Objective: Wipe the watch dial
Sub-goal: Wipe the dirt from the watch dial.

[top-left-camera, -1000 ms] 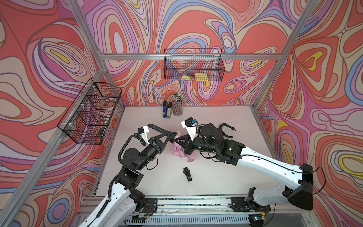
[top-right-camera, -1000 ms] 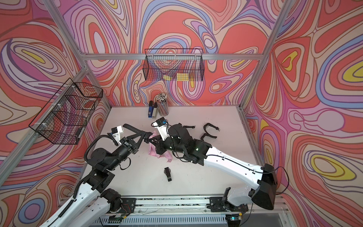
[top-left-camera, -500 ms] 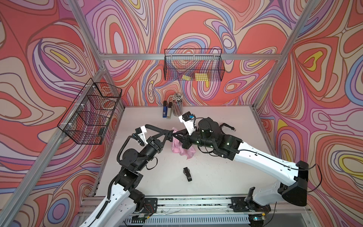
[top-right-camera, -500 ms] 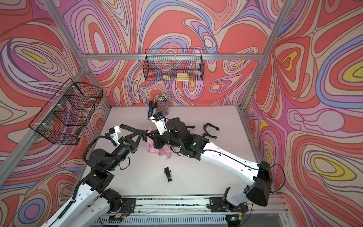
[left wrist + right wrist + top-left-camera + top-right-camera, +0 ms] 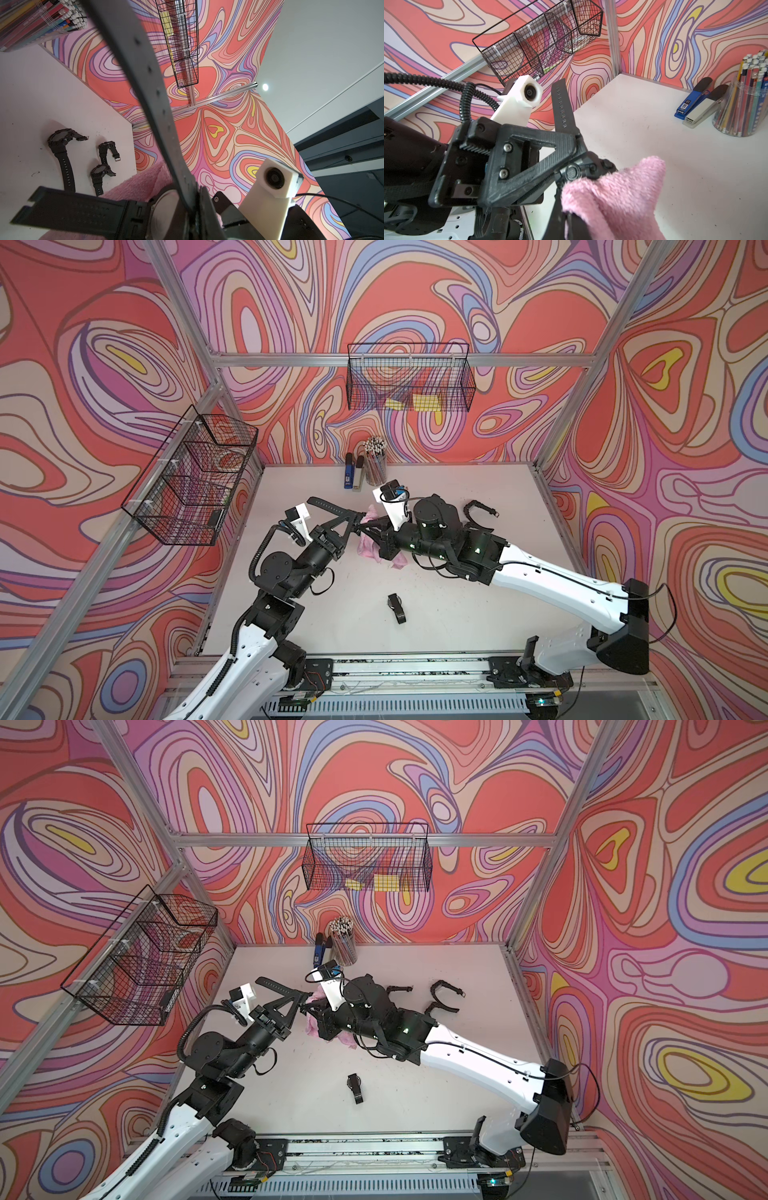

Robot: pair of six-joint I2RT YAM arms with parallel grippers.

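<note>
The watch point(image 5: 328, 506) is up in the air over the middle of the table point(image 5: 457, 614), well clear of the top, caught between the two arms. The left gripper point(image 5: 356, 519) is clamped tight on it, right where the strap meets the case. One strap end sticks out long and straight, rising back over that gripper towards the left wall. The right gripper point(image 5: 369, 529) is closed just as tight on a pink cloth point(image 5: 612, 197). A bunched fold pokes out past its tips and the rest droops toward the table.

What matters for the wipe is how those two meet. The grippers come at each other nearly nose to nose, and the case point(image 5: 583, 168) sits just beyond the left gripper's tips, on the side toward the right arm. From the right wrist view the cloth bulges up against the case, touching or as good as touching, and hides whatever face is on that side. I can't tell for sure that the dial is under it. The left wrist view shows a round pale face, and it could be glass or back plate.

The strap's long line runs on away from the right arm, roughly in line with the way that gripper points, not across it. I'd judge the right arm, nearer and carrying the cloth, does the rubbing while the left only holds firm. Another watch point(image 5: 395, 608) lies loose near the front edge, well apart.
</note>
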